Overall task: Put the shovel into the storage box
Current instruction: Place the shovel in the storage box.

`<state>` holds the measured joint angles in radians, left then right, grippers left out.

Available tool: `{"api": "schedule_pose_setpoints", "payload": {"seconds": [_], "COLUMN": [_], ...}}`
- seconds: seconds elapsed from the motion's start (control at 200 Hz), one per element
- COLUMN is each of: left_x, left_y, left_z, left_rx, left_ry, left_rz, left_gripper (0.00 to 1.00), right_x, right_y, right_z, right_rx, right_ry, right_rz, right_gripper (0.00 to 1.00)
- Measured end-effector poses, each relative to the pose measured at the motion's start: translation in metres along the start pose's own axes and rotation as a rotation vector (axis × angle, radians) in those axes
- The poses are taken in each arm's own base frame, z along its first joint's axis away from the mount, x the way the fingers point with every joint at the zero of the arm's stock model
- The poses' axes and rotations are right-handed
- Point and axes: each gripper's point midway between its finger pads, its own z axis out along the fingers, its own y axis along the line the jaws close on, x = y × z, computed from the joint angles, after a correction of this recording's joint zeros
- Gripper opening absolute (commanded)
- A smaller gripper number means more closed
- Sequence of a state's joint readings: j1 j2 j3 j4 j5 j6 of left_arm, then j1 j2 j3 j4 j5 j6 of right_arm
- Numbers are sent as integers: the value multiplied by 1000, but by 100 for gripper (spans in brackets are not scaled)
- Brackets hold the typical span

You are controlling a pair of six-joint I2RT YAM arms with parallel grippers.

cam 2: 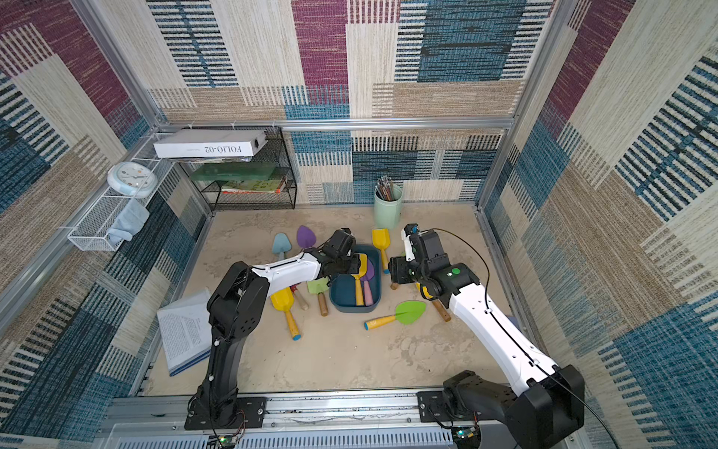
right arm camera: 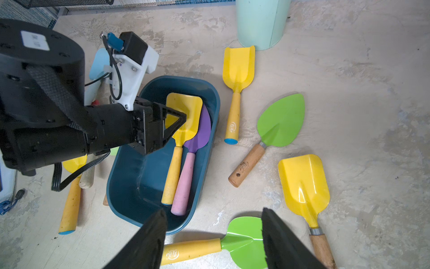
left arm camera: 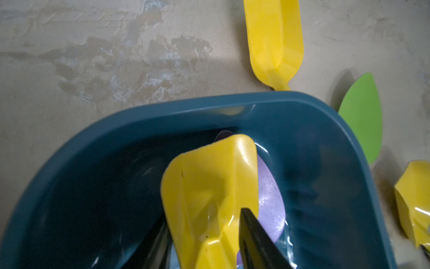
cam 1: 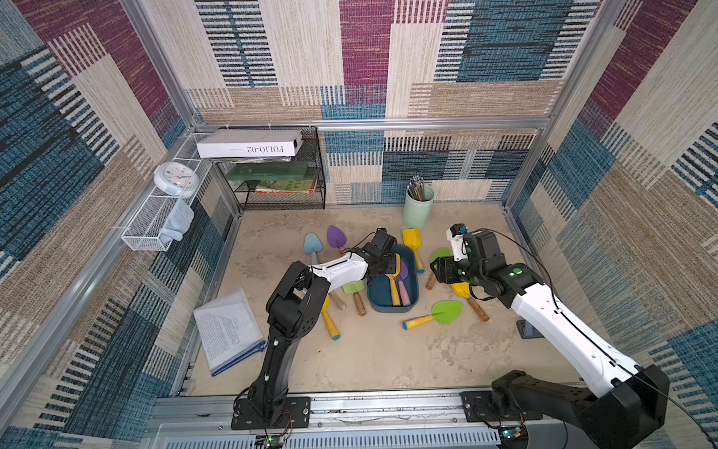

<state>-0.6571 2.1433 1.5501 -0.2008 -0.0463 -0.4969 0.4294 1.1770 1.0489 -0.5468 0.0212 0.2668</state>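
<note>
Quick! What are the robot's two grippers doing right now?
Left gripper: open, over the yellow shovel lying in the storage box.
Right gripper: open, holding nothing.

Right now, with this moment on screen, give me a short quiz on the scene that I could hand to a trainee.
1. True or false: the box holds three shovels.
2. What colour is the handle of the purple shovel in the box? A) pink B) yellow C) bare wood
3. Which gripper hangs over the box?

Key:
1. False; it holds two.
2. A.
3. The left gripper.
</note>
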Motion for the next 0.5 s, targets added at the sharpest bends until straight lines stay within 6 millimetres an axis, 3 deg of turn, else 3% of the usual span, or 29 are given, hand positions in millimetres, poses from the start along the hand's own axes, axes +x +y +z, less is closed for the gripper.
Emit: {"api": "schedule_pose_setpoints", "payload": {"seconds": [0.27, 0.501], "left_x": [-7, -15], "left_y": [-4, -8], "left_z": [-6, -21], "left_rx": [-12, -38], "left_ry": [6, 6], "left_rz": [5, 21], "left_gripper": [60, 61], "right_x": [0, 14], "right_y": [-2, -20], "right_z": [0, 3], "right_rx": [9, 100], "right_ry": [-2, 34], "right_rz": [0, 1], "right_gripper": [69, 69]}}
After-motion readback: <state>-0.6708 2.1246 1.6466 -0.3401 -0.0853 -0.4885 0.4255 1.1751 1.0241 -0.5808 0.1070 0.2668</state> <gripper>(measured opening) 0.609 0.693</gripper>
